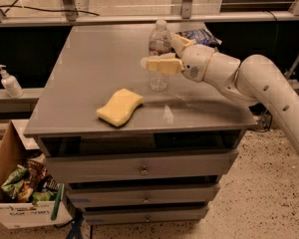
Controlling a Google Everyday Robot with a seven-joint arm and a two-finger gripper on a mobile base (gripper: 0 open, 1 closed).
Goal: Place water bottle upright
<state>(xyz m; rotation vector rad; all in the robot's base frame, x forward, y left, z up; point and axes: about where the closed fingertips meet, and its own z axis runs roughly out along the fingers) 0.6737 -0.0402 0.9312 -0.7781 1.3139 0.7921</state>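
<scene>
The water bottle (159,78) is clear and ribbed, with a pale cap. It stands upright near the middle back of the grey cabinet top (89,68). Its base is at or just above the surface. My gripper (159,50) reaches in from the right and is open around the bottle's upper half. One pale finger (162,65) crosses in front of the bottle and the other (178,40) is behind it.
A yellow sponge (120,106) lies on the front left of the top. A blue snack bag (199,35) lies behind my wrist at the back right. A white pump dispenser (9,82) stands on a ledge at left. A cardboard box (20,203) of packets sits on the floor.
</scene>
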